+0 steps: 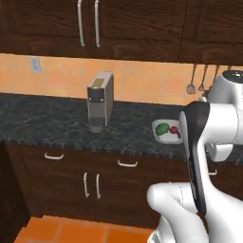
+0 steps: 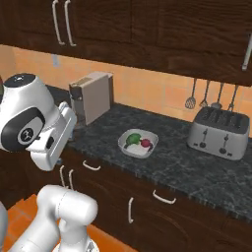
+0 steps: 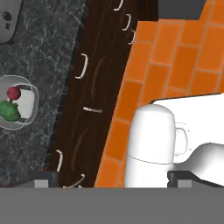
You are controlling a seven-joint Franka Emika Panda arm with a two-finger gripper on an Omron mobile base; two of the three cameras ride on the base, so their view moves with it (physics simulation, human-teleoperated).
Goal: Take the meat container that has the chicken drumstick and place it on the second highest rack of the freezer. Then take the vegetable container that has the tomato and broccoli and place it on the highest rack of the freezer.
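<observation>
1. Vegetable container, white, with broccoli and tomato inside, sitting on the dark counter between coffee machine and toaster, near the front edge.
2. Best approached from above, over the dish's rim, not its contents.
3. Needs lowering slowly and level, to keep the tomato from rolling out.
4. Gripper well away over the floor; fingertips far apart, nothing visibly between them.
</observation>
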